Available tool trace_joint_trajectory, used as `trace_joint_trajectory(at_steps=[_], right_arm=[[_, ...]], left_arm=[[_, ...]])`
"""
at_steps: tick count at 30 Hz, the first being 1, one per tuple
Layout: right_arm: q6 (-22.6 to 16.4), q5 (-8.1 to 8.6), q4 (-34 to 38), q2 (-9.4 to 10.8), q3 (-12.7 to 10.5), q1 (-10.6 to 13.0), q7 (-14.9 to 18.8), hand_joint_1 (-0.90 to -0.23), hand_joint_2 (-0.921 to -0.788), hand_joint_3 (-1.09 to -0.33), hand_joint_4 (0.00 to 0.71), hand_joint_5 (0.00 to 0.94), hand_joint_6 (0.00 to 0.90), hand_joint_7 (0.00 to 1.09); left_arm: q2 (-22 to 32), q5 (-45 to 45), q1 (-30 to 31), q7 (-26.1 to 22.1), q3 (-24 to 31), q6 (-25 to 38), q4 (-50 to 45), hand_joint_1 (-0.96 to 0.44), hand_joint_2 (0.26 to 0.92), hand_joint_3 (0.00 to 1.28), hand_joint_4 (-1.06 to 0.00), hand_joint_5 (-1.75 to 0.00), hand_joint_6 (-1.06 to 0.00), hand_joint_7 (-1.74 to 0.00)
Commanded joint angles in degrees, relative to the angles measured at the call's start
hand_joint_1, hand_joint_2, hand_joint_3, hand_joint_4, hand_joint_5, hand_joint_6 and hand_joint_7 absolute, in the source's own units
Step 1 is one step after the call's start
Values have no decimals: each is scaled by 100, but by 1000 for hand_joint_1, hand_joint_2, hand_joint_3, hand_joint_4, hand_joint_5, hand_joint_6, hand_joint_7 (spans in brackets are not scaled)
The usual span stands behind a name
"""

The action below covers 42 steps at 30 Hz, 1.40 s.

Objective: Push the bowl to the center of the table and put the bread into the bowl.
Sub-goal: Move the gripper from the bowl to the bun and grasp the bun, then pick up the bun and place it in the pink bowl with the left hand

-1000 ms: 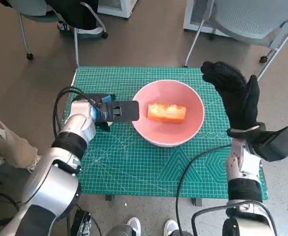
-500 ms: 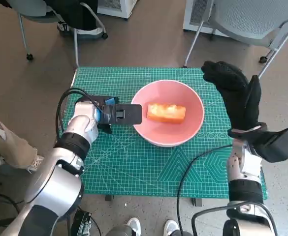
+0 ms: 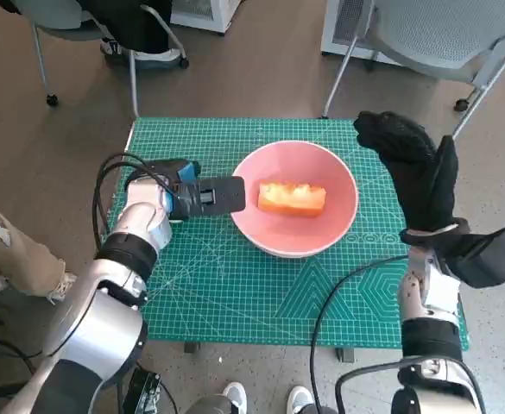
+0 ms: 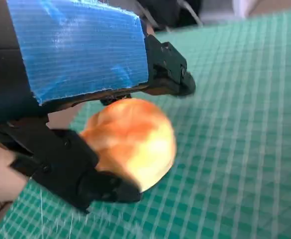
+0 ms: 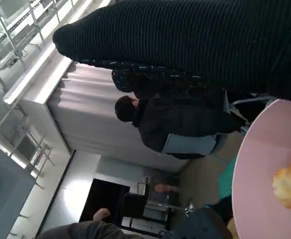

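Note:
The pink bowl [image 3: 297, 237] stands on the green cutting mat [image 3: 235, 293], slightly right of the table's middle. The orange-brown bread [image 3: 292, 197] lies inside it. My left hand [image 3: 196, 196] lies flat on the mat with its black fingers [image 3: 222, 195] at the bowl's left rim, holding a second piece of bread. In the left wrist view this second piece shows in the gap between the fingers [image 4: 65, 164], gripped. My right hand [image 3: 416, 172] is raised beside the bowl's right side, fingers spread, empty. The right wrist view catches the bowl [image 5: 264, 169] and the bread [image 5: 289, 184].
A grey chair [image 3: 433, 43] stands behind the table's right corner and another chair [image 3: 105, 26] behind its left. A person's knee [image 3: 6, 250] is at the left edge. A person in dark clothes [image 5: 175, 119] sits beyond the table. Shoes [image 3: 265, 398] show below the front edge.
My left hand has drawn back a little to the left from the bowl's rim after nudging towards it. The bowl, the bread and my right hand have stayed put.

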Motion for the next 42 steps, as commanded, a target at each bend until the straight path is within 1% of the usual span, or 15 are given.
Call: trace_joint_trajectory(at_steps=[1, 5, 7, 10, 17, 20, 22, 23, 24, 26, 27, 29, 31, 37, 42], right_arm=[[80, 36, 36, -24, -14, 101, 28, -689, -921, -777, 183, 0, 57, 482], [51, 31, 84, -6, -13, 81, 31, -690, -921, -776, 183, 0, 56, 485], [34, 28, 112, 7, -11, 66, 32, -690, -921, -776, 183, 1, 56, 485], [17, 20, 173, 24, -8, 29, 29, -690, -921, -776, 184, 1, 55, 487], [21, 41, 266, 58, -6, -33, 49, -690, -921, -776, 185, 1, 56, 491], [7, 44, 279, 71, -1, -48, 58, -691, -921, -775, 185, 1, 57, 493], [-3, 42, 282, 78, 2, -53, 61, -691, -921, -775, 185, 1, 59, 495], [-7, 43, 286, 80, 2, -55, 65, -691, -921, -775, 185, 1, 59, 495], [-11, 43, 291, 82, 2, -58, 67, -691, -921, -775, 185, 1, 60, 496], [-10, 55, 301, 84, -3, -65, 82, -690, -921, -775, 185, 1, 61, 497], [-9, 60, 307, 85, -5, -69, 89, -689, -921, -775, 185, 1, 61, 498], [-5, 69, 320, 89, -10, -77, 102, -687, -921, -775, 185, 1, 62, 499], [-12, 71, 333, 93, -14, -82, 113, -686, -921, -775, 185, 1, 62, 499], [-76, 52, 367, 110, -9, -92, 120, -679, -921, -775, 189, 3, 63, 501], [-109, 17, 374, 135, 12, -101, 78, -671, -921, -775, 192, 4, 63, 501]], left_arm=[[68, 11, 41, -27, -8, -100, -52, 425, 457, 958, -655, -1498, -332, -550], [124, -46, 4, -156, 43, -132, -55, 416, 501, 897, -634, -1497, -243, -432], [155, -81, -5, -194, 75, -158, -74, 412, 522, 860, -630, -1484, -244, -409], [193, -127, 5, -186, 122, -206, -99, 407, 545, 822, -625, -1473, -303, -417], [252, -115, 14, -193, 137, -278, -118, 399, 583, 771, -602, -1476, -393, -428], [281, -117, -5, -214, 145, -292, -132, 394, 616, 705, -608, -1444, -424, -434], [300, -120, -16, -220, 152, -300, -143, 385, 681, 572, -621, -1389, -482, -508], [314, -125, -27, -226, 160, -301, -156, 384, 691, 553, -623, -1381, -490, -519], [323, -127, -33, -232, 166, -302, -166, 381, 718, 499, -628, -1362, -505, -576], [375, -158, -82, -257, 210, -304, -232, 378, 747, 441, -632, -1343, -517, -652], [400, -173, -102, -267, 234, -308, -263, 243, 774, 393, -641, -1350, -529, -822], [456, -209, -142, -286, 289, -310, -365, 125, 797, 347, -650, -1343, -549, -973], [514, -244, -161, -290, 345, -317, -495, 52, 808, 314, -658, -1303, -570, -1091], [748, -362, -134, -342, 534, -270, -1253, 6, 857, 206, -678, -1140, -583, -1267], [1027, -393, 162, -450, 760, -96, -2492, 1, 874, 156, -721, -1104, -583, -1256]])
